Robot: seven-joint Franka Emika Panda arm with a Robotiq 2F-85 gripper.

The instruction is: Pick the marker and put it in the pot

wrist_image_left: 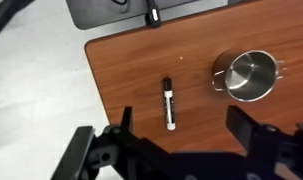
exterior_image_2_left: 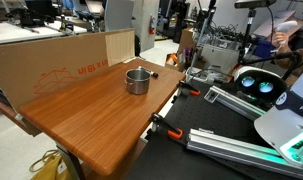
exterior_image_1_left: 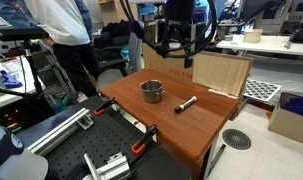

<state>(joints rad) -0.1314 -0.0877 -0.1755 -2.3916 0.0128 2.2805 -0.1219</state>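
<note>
The black marker (exterior_image_1_left: 186, 103) lies flat on the wooden table (exterior_image_1_left: 206, 125), to the right of the silvery pot (exterior_image_1_left: 152, 91). In the wrist view the marker (wrist_image_left: 169, 103) lies lengthwise with its lighter end toward me, left of the pot (wrist_image_left: 247, 76). The pot also shows in an exterior view (exterior_image_2_left: 138, 80); the marker shows there too. My gripper (exterior_image_1_left: 176, 42) hangs high above the table top, open and empty. In the wrist view its two fingers (wrist_image_left: 181, 125) are spread wide, with the marker between and beyond them.
A cardboard panel (exterior_image_1_left: 219, 73) stands at the table's back edge; it also shows in an exterior view (exterior_image_2_left: 51, 62). Clamps (exterior_image_2_left: 171, 132) grip the table's edge. People stand nearby (exterior_image_1_left: 66, 40). Aluminium rails (exterior_image_1_left: 56, 130) lie beside the table.
</note>
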